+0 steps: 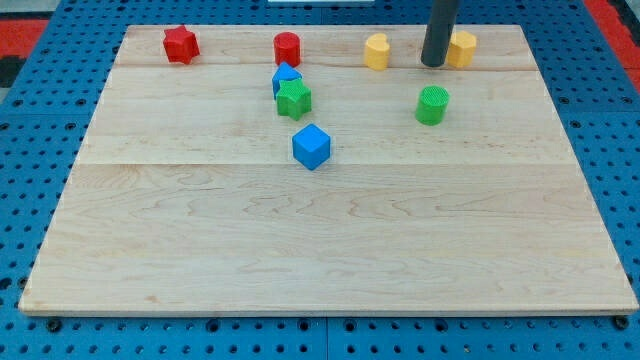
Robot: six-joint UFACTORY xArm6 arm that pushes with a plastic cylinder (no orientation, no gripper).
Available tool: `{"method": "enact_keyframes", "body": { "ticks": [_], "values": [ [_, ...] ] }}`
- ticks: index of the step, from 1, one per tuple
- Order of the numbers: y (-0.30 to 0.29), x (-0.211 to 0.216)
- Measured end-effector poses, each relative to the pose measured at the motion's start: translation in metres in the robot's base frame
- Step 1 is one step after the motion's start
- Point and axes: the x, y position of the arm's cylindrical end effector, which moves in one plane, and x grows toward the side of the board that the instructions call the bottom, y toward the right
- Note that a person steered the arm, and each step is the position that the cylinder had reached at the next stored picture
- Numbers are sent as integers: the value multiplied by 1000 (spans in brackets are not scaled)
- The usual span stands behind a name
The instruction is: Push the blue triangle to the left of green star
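Note:
The blue triangle [285,77] sits at the view's top centre, touching the green star [294,99], which lies just below and slightly right of it. My tip [433,64] rests on the board far to the right of both, between two yellow blocks, right beside the yellow block on its right [463,47]. The rod rises out of the top of the view.
A red star [181,44] and a red cylinder [287,48] stand along the top edge. A yellow block [377,51] is left of my tip. A green cylinder [432,104] lies below my tip. A blue cube [311,146] lies below the green star.

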Motion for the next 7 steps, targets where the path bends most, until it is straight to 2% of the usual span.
{"method": "enact_keyframes", "body": {
  "ticks": [2, 4, 7],
  "values": [
    [-15, 62],
    [-87, 57],
    [-185, 18]
  ]
}}
